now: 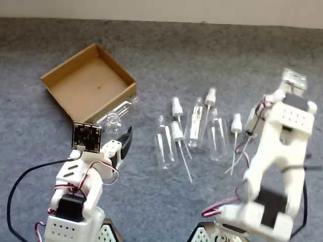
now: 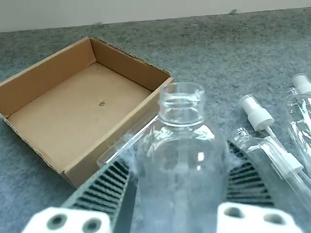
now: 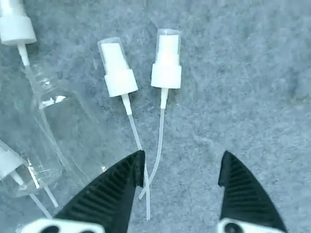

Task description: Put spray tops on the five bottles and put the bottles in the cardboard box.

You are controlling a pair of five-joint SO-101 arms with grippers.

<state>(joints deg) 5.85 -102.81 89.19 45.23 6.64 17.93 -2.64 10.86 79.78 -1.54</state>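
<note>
My left gripper (image 2: 180, 182) is shut on an upright clear bottle (image 2: 182, 141) with an open neck, held close to the cardboard box (image 2: 73, 104). In the high view this bottle (image 1: 113, 123) stands just below the box's (image 1: 88, 83) near corner. A second bottle (image 2: 124, 143) lies on its side against the box wall. My right gripper (image 3: 183, 165) is open above the thin tubes of two white spray tops (image 3: 119, 75) (image 3: 166, 60) lying side by side on the carpet.
Three clear bottles (image 1: 164, 143) (image 1: 194, 121) (image 1: 218, 133) and several spray tops (image 1: 176, 107) (image 1: 210, 96) lie mid-table on the grey carpet. The right arm (image 1: 282, 121) stands at the right of them. The box is open and holds nothing.
</note>
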